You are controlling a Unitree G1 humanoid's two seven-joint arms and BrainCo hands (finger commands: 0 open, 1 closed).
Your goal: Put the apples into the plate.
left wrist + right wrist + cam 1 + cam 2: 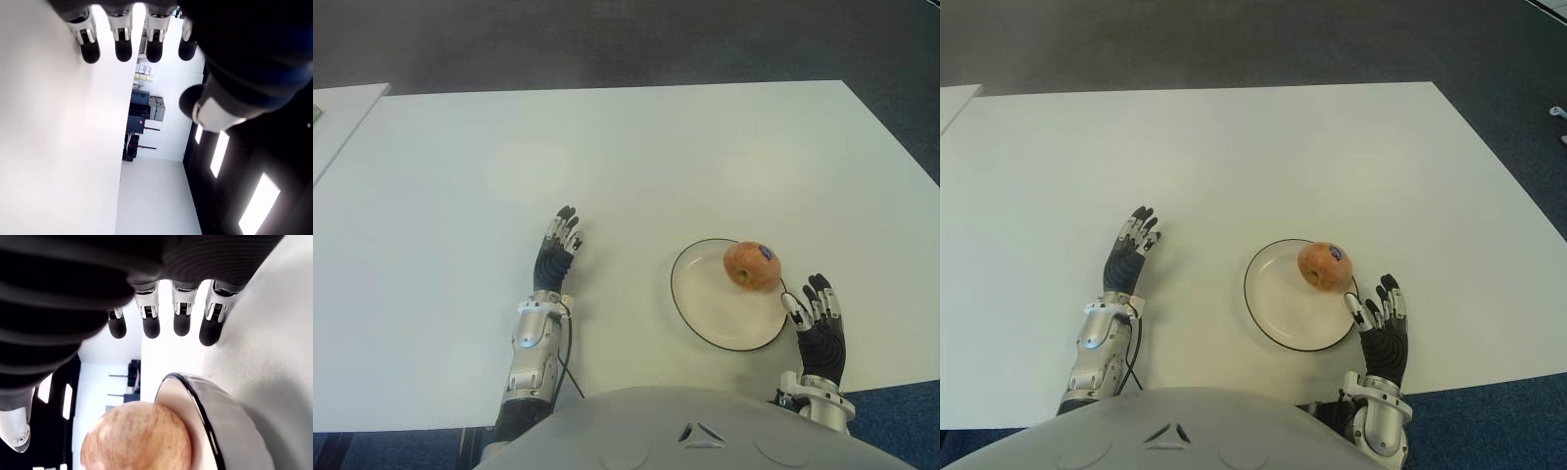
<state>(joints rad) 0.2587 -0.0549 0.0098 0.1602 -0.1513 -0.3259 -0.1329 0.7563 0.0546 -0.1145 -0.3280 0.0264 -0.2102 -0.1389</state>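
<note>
Apple (752, 265) sits in the plate (705, 308) at its far right edge, just left of and beyond the released, empty right hand (819, 323), while the left hand (555, 253) shows open, well left of plate, over the white tabletop (636, 157).

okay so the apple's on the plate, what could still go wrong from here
The apple sits near the plate's far right rim, not centred, so a nudge might roll it off. The open right hand is close beside that rim and could bump the plate when it moves. The left hand is well clear.
</note>
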